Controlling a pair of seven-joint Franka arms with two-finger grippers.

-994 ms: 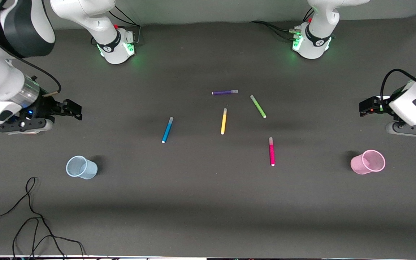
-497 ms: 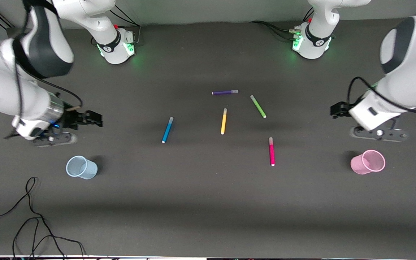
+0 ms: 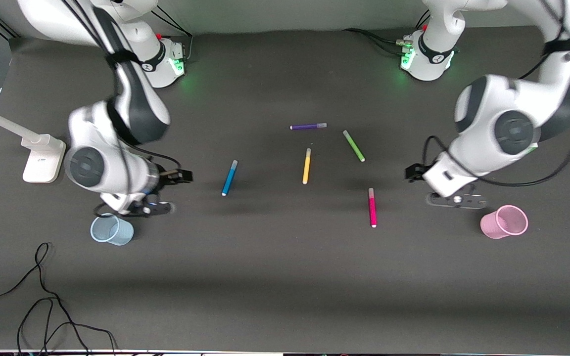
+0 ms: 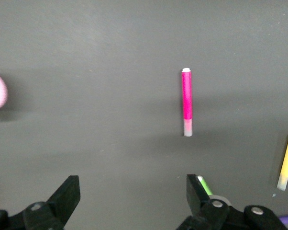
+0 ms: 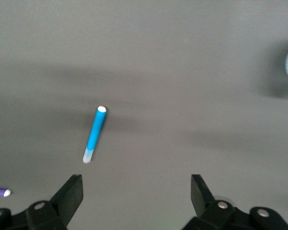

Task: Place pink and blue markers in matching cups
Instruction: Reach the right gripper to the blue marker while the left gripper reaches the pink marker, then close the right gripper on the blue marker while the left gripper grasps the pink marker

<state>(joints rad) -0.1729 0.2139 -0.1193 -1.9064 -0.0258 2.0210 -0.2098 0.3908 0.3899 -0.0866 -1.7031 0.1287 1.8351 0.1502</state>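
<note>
Fingers apart on both grippers, nothing held. In your front view the left gripper [image 3: 412, 173] hangs over bare worktop [image 3: 285, 277] between the pink marker [image 3: 372, 207] and the pink cup [image 3: 504, 222]; the right gripper [image 3: 184, 175] is over the worktop between the blue marker [image 3: 229, 177] and the blue cup [image 3: 112, 229]. Purple pen [image 3: 308, 126], green pen [image 3: 354, 146] and yellow pen [image 3: 307, 166] lie near the middle, clear of both markers. Both cups look empty.

Your left wrist view shows the pink marker [image 4: 187, 102] flat on the worktop beyond the open fingertips. Your right wrist view shows the blue marker [image 5: 95, 134] likewise, unobstructed.
</note>
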